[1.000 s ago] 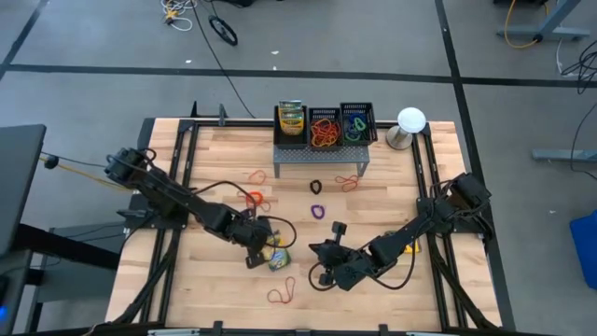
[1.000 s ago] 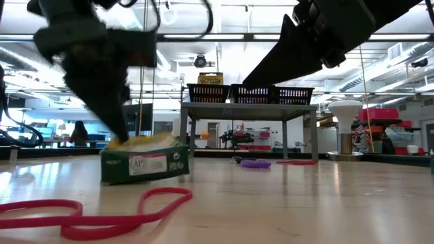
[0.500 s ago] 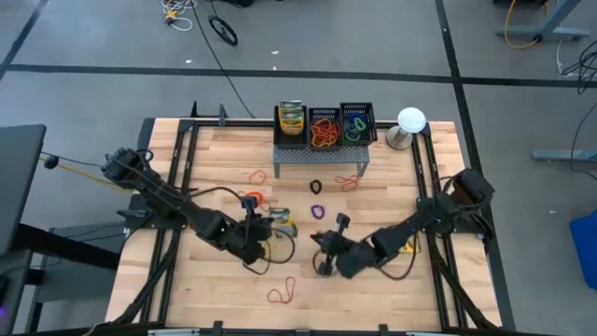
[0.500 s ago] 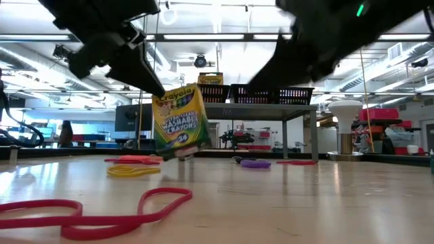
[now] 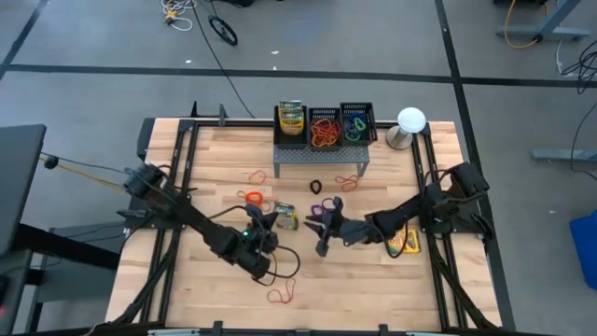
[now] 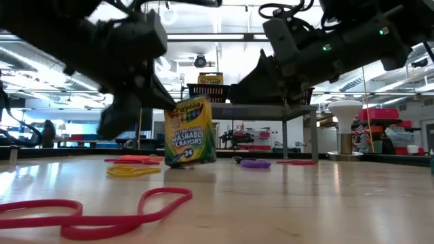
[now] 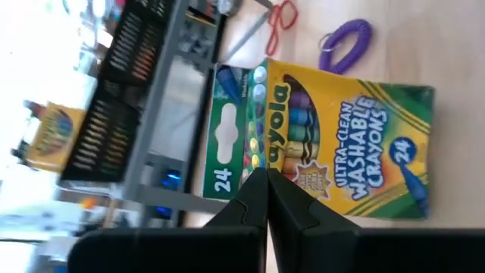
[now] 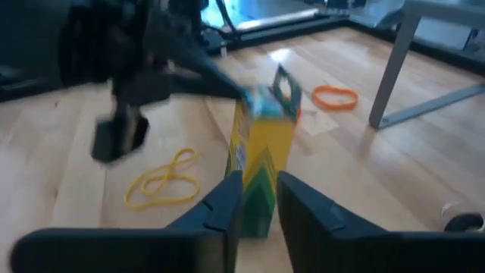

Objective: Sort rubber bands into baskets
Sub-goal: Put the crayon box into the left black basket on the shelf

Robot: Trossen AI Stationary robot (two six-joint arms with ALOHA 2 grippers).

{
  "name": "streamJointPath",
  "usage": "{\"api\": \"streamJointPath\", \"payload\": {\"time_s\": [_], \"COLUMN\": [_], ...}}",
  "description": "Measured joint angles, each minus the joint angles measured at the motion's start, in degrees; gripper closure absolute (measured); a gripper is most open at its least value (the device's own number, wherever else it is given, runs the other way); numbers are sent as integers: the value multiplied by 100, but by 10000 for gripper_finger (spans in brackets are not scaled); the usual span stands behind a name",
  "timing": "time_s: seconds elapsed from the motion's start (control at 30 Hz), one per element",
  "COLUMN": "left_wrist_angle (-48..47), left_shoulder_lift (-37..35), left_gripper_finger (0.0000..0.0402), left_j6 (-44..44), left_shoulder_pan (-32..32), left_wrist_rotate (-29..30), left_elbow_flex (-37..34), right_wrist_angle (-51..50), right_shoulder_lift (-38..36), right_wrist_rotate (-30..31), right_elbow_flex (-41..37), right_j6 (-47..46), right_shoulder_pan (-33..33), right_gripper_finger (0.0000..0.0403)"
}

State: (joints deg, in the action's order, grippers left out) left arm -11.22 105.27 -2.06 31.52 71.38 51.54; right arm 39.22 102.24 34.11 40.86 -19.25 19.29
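A yellow-green crayon box (image 6: 190, 132) stands upright near the table's middle, and my left gripper (image 7: 261, 180) is shut on its top. My right gripper (image 8: 259, 193) stands open, level, just right of the box (image 5: 284, 219); whether it touches the box I cannot tell. Loose rubber bands lie flat on the wood: red (image 6: 102, 210) near the front, yellow (image 8: 163, 186), orange (image 5: 254, 198), purple (image 5: 317, 211), black (image 5: 315, 187). Three black mesh baskets (image 5: 325, 123) sit in a row on a grey stand at the far edge; one holds orange bands, one green and blue bands. My left gripper pinches the crayon box's top edge (image 7: 256, 168), where the green side meets the yellow front, between its two shut fingers. The fingers (image 6: 159, 95) slant down from the table's near left. The box stands almost upright with its bottom (image 6: 191, 161) at the table.
The left basket holds another crayon box (image 5: 291, 118). A white round lamp-like thing (image 5: 410, 121) stands at the far right. Another crayon box (image 5: 403, 241) lies under my right arm. A red band (image 5: 348, 180) lies by the grey stand's (image 5: 317, 154) right leg.
My left gripper has lifted the crayon box from lying flat near the front, carried it toward the far edge, rolled it upright and lowered it. My right gripper has moved toward the far edge, closer to the box.
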Motion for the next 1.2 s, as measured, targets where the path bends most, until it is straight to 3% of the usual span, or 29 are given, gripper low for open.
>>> {"api": "streamJointPath", "payload": {"time_s": [0.1,0.3,0.43,0.57,0.73,1.0,1.2], "left_wrist_angle": [272,345,337,330,317,324,328], "left_shoulder_lift": [244,309,307,307,307,307,307], "left_gripper_finger": [398,398,398,398,398,397,371], "left_j6": [419,588,756,825,775,764,742], "left_shoulder_pan": [8,26,94,116,108,113,152], "left_wrist_rotate": [299,351,317,291,301,314,333], "left_elbow_flex": [8,35,135,199,198,198,198], "right_wrist_angle": [224,197,-405,-1392,-1585,-1976,-1895], "right_shoulder_lift": [0,2,2,51,238,365,365], "right_wrist_rotate": [-11,-350,-445,-660,-1280,-1320,-1329], "right_elbow_flex": [0,181,568,1061,1342,1445,1445], "right_j6": [116,262,223,124,66,89,243], "right_shoulder_pan": [-84,-317,-478,-639,-727,-741,-721], "right_gripper_finger": [276,198,153,137,157,234,291]}}
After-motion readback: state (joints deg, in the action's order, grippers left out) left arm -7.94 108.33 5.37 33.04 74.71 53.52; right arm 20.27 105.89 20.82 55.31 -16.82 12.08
